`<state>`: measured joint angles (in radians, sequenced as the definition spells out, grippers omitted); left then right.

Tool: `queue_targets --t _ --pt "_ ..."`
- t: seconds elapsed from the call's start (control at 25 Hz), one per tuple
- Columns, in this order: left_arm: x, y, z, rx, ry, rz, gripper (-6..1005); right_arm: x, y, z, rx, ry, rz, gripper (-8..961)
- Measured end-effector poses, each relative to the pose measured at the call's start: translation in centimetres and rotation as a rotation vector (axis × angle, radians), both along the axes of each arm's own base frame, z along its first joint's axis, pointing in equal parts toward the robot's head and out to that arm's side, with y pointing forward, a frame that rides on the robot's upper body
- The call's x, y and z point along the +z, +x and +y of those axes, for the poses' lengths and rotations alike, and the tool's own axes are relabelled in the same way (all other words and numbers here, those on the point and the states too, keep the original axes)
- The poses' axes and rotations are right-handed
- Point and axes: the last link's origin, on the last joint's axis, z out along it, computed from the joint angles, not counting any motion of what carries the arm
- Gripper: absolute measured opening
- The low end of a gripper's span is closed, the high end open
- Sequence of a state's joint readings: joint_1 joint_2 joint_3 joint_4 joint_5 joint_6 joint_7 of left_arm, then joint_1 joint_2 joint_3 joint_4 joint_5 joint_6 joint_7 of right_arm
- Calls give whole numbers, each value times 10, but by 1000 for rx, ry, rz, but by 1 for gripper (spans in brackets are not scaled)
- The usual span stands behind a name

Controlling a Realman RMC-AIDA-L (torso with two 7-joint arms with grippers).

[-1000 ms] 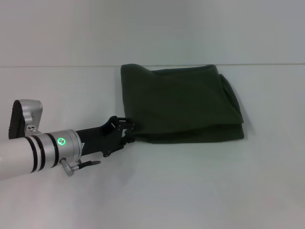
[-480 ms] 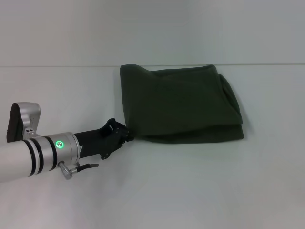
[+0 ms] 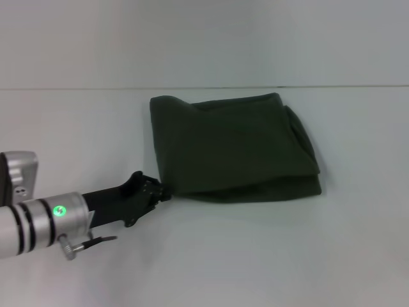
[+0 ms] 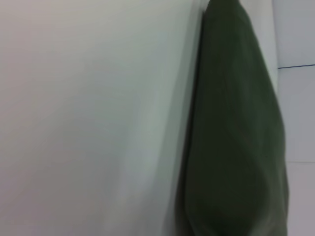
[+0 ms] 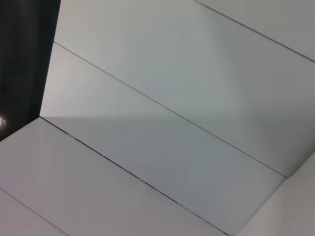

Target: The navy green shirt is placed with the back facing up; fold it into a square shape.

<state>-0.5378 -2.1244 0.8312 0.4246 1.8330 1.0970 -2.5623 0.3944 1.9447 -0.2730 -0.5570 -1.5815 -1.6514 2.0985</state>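
The folded shirt (image 3: 233,147) lay on the white table (image 3: 255,256), slightly right of centre. The left gripper (image 3: 156,192) pinched its near-left corner, fingers pressed together on the cloth.

No readable text, labels or numbers appear anywhere.

- The navy green shirt (image 3: 233,144) is seen as soft, matt cloth with a slightly fuzzy, plain surface.
- The left tool (image 3: 156,190) is made of matt black plastic, behind which a smooth, satin silver metal wrist is seen.
- The tabletop (image 3: 268,256) is finished smooth, white and matt.
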Motion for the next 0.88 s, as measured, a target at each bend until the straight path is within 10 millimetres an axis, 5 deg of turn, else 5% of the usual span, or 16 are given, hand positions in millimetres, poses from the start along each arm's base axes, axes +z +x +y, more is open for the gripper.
queue_targets --t 0.4,0.72,0.88 --pt "28 -30 -24 28 -7 -19 75 -4 0 0 -2 -6 8 915" --pt "47 -31 -28 -105 -55 37 88 -8 -1 3 0 -39 -12 915" --pt "72 -46 -36 -76 4 15 95 -7 -1 3 -2 -38 -14 914"
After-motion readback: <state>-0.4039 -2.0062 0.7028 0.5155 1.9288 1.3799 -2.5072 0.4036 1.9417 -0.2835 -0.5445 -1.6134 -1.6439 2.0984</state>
